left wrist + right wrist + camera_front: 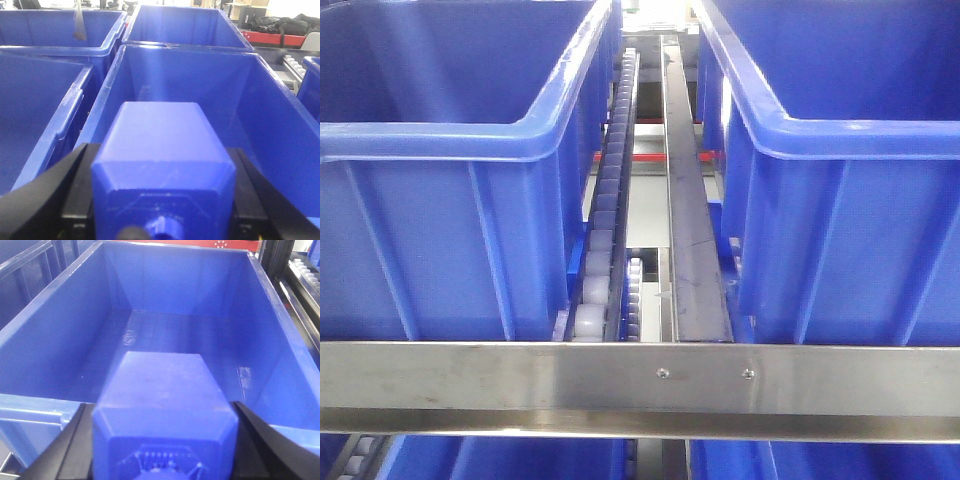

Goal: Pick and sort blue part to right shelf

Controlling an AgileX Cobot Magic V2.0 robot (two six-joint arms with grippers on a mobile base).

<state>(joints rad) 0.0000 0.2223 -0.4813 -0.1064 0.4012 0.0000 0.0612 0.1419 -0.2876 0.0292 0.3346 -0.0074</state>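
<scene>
Blue part (pixel 165 415) base cut off by frame bottom; cap blurred.

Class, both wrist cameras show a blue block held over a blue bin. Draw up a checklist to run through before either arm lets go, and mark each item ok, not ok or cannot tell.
1. Left gripper shut on its blue part: ok, black fingers press both sides.
2. Right gripper shut on its blue block: ok, gripped on both sides.
3. Left part is over an open bin: ok.
4. Right block is over an open bin: ok; the visible floor is bare.
5. That bin stands on the right shelf: cannot tell.
6. Height above the bin floor: cannot tell.
</scene>
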